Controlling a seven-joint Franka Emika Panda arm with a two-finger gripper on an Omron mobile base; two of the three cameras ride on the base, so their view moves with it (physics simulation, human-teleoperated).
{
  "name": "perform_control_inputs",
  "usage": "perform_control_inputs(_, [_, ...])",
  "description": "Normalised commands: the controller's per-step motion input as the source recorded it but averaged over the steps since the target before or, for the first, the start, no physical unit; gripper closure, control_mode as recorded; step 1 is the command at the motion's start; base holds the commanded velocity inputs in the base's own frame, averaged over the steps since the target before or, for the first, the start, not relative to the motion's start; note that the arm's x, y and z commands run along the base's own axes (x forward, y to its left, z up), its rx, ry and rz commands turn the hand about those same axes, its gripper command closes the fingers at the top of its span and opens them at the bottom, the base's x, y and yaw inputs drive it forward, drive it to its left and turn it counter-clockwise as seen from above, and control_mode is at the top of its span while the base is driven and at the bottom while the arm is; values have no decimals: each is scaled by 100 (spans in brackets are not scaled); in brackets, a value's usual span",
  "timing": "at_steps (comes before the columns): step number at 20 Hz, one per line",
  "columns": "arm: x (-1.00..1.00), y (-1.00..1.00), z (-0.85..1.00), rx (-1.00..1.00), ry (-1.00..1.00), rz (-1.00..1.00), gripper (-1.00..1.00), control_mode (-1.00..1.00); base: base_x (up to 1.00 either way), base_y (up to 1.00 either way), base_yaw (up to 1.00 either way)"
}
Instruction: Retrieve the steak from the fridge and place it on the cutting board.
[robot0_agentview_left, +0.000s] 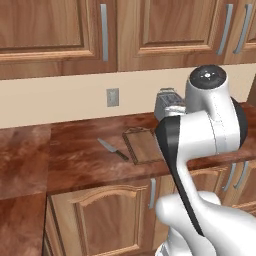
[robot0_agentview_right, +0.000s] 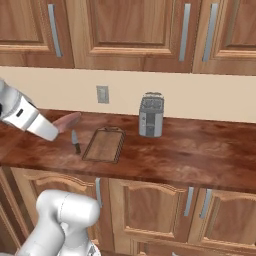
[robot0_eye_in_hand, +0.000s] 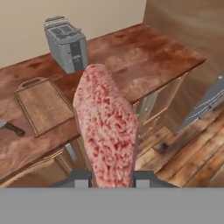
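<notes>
Pink raw meat streaked with white, the steak (robot0_eye_in_hand: 107, 131) stands on edge between the two dark tips of the gripper (robot0_eye_in_hand: 111, 177), which is closed tight against its sides. In the hand view the slab rises from the bottom edge and hangs in the air out from the counter's front edge, above the cabinet doors and wood floor. In the right base view the steak (robot0_agentview_right: 67, 121) sticks out past the white arm at the left, held in front of the counter, to the left of the cutting board (robot0_agentview_right: 103, 145).

The cutting board lies flat and bare on the reddish counter (robot0_agentview_right: 190, 150). A knife (robot0_agentview_right: 75, 142) with a dark handle lies just to its left. A grey toaster (robot0_agentview_right: 151, 115) stands behind and to the right, near the cream wall, which carries a wall socket (robot0_agentview_right: 102, 94).
</notes>
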Motion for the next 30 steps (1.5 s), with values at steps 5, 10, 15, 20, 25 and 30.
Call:
perform_control_inputs(5, [30, -1, -90, 1, 20, 6, 100, -100, 0, 0, 0])
perform_control_inputs(10, [70, -4, -64, 0, 27, 9, 100, -100, 0, 0, 0])
perform_control_inputs(15, [63, -15, -40, 0, 17, 0, 100, -100, 0, 0, 0])
perform_control_inputs(20, [53, 0, -35, 7, -7, 7, 100, -100, 0, 0, 0])
perform_control_inputs(25, [52, 0, -23, 11, -5, 10, 100, -100, 0, 0, 0])
perform_control_inputs(30, [68, 0, -6, 15, -2, 11, 100, -100, 0, 0, 0])
